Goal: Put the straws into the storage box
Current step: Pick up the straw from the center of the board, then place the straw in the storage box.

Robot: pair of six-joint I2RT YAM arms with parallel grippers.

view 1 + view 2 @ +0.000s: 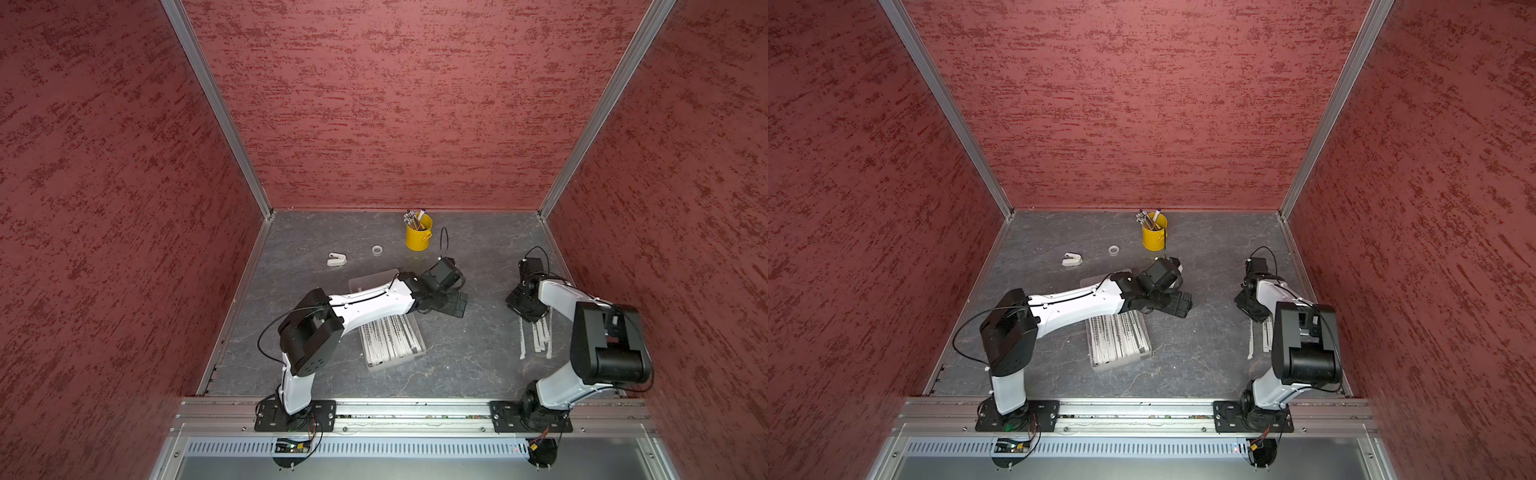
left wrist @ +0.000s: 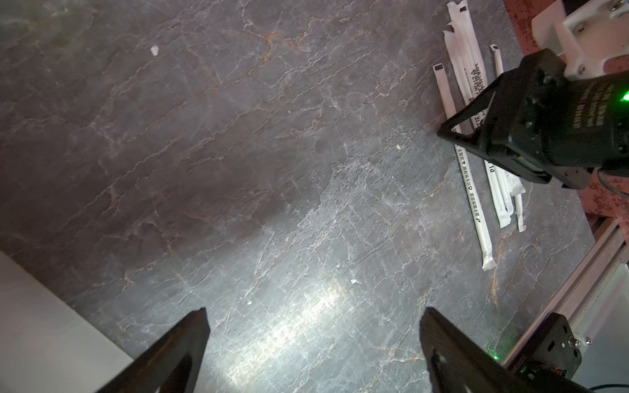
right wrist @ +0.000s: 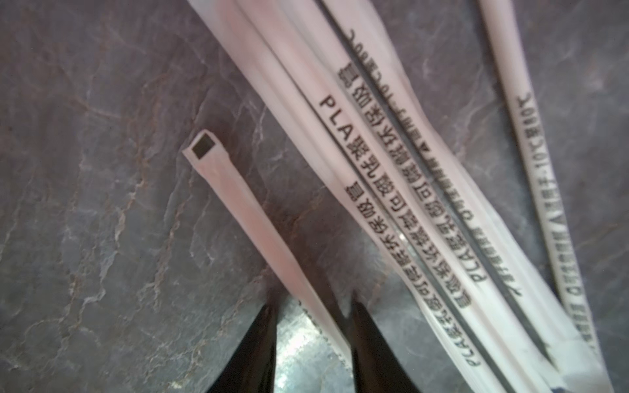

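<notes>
At the back of your dark, veined worktop (image 1: 457,361) stands a yellow cup (image 1: 419,240) of pens (image 1: 412,219). Left of it lie a small ring (image 1: 377,250) and, further left, a white clip (image 1: 336,260). Red walls (image 1: 415,104) surround you.

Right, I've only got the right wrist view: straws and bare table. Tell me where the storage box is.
Observer: The storage box lies in the middle of the table, to the robot's left of your loose straws and partly under the left forearm.
Operator: Give me its contents.
Observer: A row of straws lies lengthwise in it, side by side.
Operator: Now report the left gripper.
Observer: The left gripper is open and empty, above bare table beside the box.
</notes>
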